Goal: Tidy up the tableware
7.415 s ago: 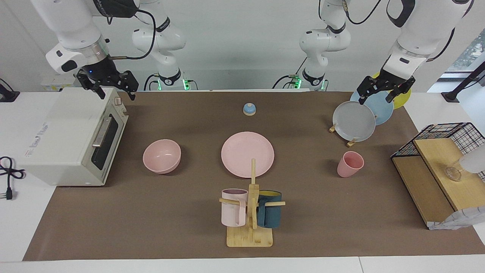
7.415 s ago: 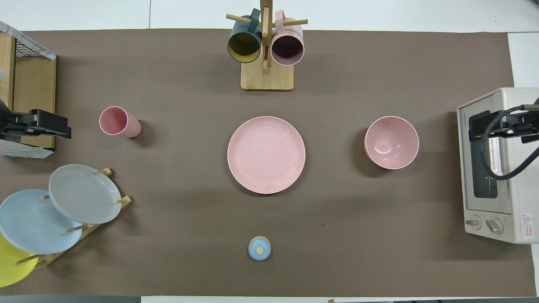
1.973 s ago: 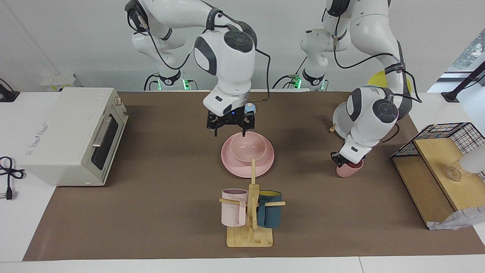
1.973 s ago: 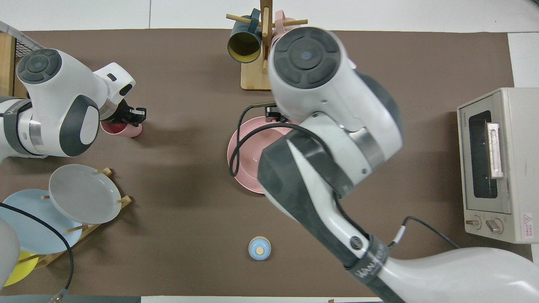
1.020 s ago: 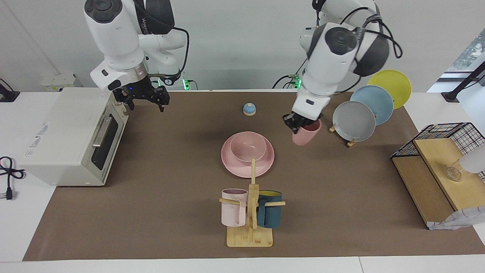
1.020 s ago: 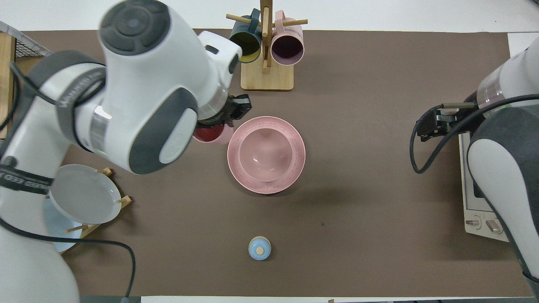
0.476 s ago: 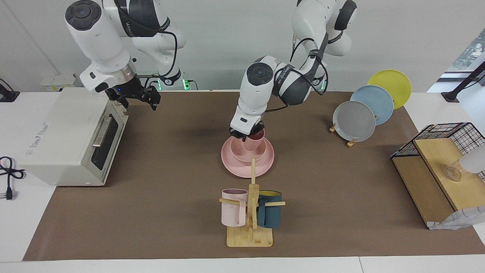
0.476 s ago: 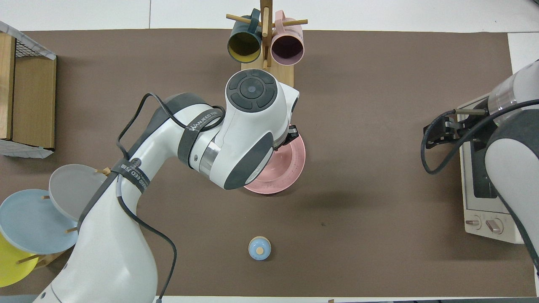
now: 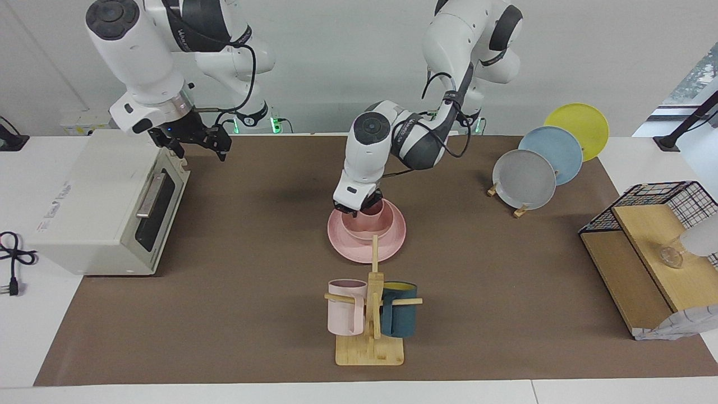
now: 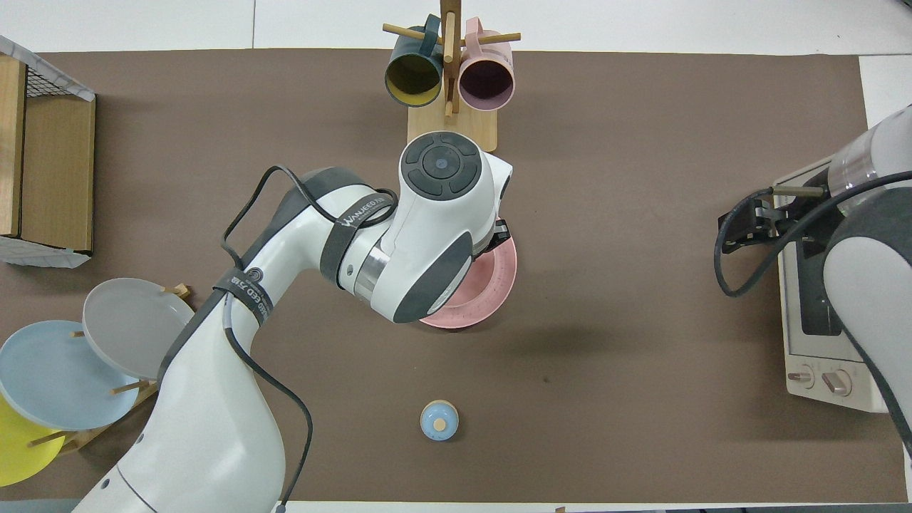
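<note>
My left hand (image 9: 362, 209) pinching small matte pink tapered cup (image 9: 374, 208) by rim, apparently inside deep pink bowl (image 9: 367, 223); light, stiff, smooth. Right hand (image 9: 193, 141) spread, waiting.

Overhead: left arm hides bowl, cup, most of pink plate (image 10: 491, 296); toaster oven (image 10: 833, 356) cut off by edge

Toaster oven (image 9: 106, 202) sits at 9 o'clock in facing view, door twd table centre, black plug (image 9: 10, 287) beside it. Mug tree (image 9: 371, 314) at 6 o'clock w/ pale pink mug (image 9: 346, 307) & dark teal mug (image 9: 399, 317). Plate rack at 2 o'clock: grey plate (image 9: 524, 178), blue plate (image 9: 555, 151), yellow plate (image 9: 583, 124). Wire-and-wood shelf (image 9: 650, 258) at 3 o'clock. Small blue knob (image 10: 439, 420) at 6 o'clock in overhead view.
</note>
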You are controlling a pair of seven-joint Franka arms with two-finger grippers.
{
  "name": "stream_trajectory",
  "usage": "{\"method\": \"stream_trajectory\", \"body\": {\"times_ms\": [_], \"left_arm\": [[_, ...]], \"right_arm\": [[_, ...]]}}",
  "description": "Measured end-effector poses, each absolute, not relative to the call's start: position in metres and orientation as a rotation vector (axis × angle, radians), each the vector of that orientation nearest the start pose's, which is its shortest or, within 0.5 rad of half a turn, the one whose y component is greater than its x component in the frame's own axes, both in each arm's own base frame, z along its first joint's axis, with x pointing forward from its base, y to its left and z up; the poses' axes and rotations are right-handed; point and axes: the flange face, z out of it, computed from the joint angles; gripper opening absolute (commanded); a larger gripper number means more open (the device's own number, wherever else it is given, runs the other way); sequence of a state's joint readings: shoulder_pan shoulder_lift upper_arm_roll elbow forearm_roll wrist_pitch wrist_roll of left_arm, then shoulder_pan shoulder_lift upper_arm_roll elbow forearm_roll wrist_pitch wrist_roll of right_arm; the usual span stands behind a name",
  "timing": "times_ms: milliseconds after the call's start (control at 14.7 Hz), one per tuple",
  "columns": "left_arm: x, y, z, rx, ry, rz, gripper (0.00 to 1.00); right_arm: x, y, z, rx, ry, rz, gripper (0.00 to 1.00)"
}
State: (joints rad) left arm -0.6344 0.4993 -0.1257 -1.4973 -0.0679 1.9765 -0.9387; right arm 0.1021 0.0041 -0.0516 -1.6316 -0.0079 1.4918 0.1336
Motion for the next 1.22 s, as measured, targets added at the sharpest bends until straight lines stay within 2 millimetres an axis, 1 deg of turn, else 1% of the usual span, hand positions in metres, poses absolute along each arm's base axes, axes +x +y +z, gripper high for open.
{"method": "stream_trajectory", "body": {"times_ms": [68,136,272,476,544,612,680,748,816,884,1020,1088,1224], "left_arm": [[0.509,-0.471,0.38,-3.182,-0.349,0.162,0.78],[0.509,-0.47,0.379,-3.174,-0.339,0.145,1.0],[0.51,-0.469,0.379,-3.161,-0.32,0.116,1.0],[0.511,-0.467,0.381,-3.155,-0.319,0.109,1.0],[0.514,-0.463,0.388,-3.155,-0.328,0.098,1.0],[0.519,-0.454,0.401,-3.157,-0.35,0.078,1.0],[0.527,-0.439,0.42,-3.158,-0.386,0.058,1.0],[0.537,-0.417,0.445,-3.16,-0.424,0.037,1.0],[0.547,-0.391,0.47,-3.161,-0.453,0.016,1.0],[0.555,-0.36,0.497,-3.16,-0.47,0.0,1.0],[0.568,-0.29,0.544,-3.155,-0.455,-0.02,1.0],[0.571,-0.254,0.564,-3.154,-0.43,-0.025,1.0],[0.574,-0.183,0.594,-3.152,-0.36,-0.026,1.0]], "right_arm": [[0.543,0.021,0.589,-3.15,0.122,0.222,1.0],[0.541,0.019,0.59,-3.149,0.123,0.226,1.0],[0.537,0.017,0.59,-3.148,0.128,0.258,1.0],[0.535,0.011,0.593,-3.146,0.142,0.257,1.0],[0.535,0.009,0.594,-3.146,0.148,0.251,1.0],[0.536,0.007,0.595,-3.145,0.152,0.242,1.0],[0.536,0.006,0.595,-3.145,0.157,0.233,1.0],[0.537,0.005,0.595,-3.145,0.159,0.231,1.0],[0.537,0.005,0.595,-3.145,0.159,0.231,1.0],[0.537,0.005,0.595,-3.145,0.159,0.231,1.0],[0.537,0.006,0.595,-3.145,0.158,0.231,1.0],[0.537,0.005,0.595,-3.145,0.159,0.228,1.0],[0.541,0.003,0.598,-3.146,0.167,0.17,1.0]]}}
